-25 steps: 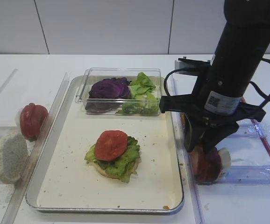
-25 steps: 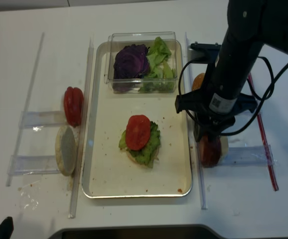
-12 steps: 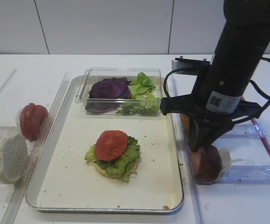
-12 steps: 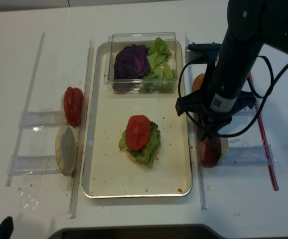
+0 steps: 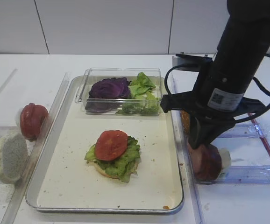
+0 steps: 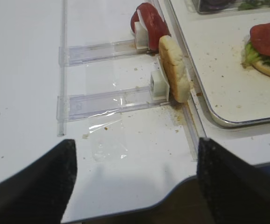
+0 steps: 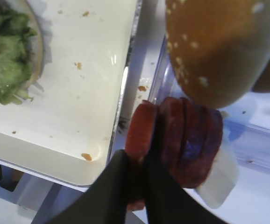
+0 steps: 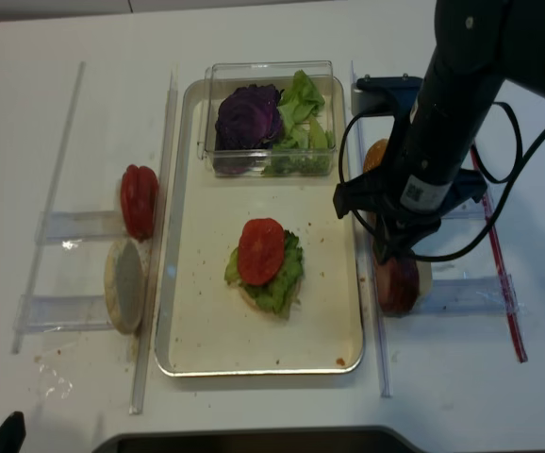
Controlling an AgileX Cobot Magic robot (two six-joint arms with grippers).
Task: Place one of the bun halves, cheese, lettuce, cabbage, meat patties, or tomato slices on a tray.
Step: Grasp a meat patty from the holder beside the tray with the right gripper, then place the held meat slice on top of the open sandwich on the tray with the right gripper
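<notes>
So the right hand (image 7: 139, 184) is pressed together on the tray-side disc of the meat patties (image 7: 179, 140), which stand on edge in a row in the clear rack just right of the tray (image 5: 55, 184). From the wrist view the fingers straddle that first patty's rim, one on each flat face. I think it's pinching just the one, but the view is blurry and dark down there, so it could be catching a second.

What matters for the next move: the tray lies to the left of the hand, right across the rack's wall and the tray's raised rim. The patty's flat faces point toward and away from the tray, so it has to come up and clear both edges before going sideways, and it will need tipping flat to sit on the stack.

That stack is the bottom bun half (image 5: 108, 170) with lettuce (image 5: 125, 156) and a tomato slice (image 5: 111, 144) on top, mid-tray, with plenty of bare cream floor around it. The seeded bun top (image 7: 219, 46) sits just behind the patties, nearly touching them.

The left hand is well off on the far side of the desk (image 6: 23, 60); only its dark fingers (image 6: 32, 186) show, spread apart.
</notes>
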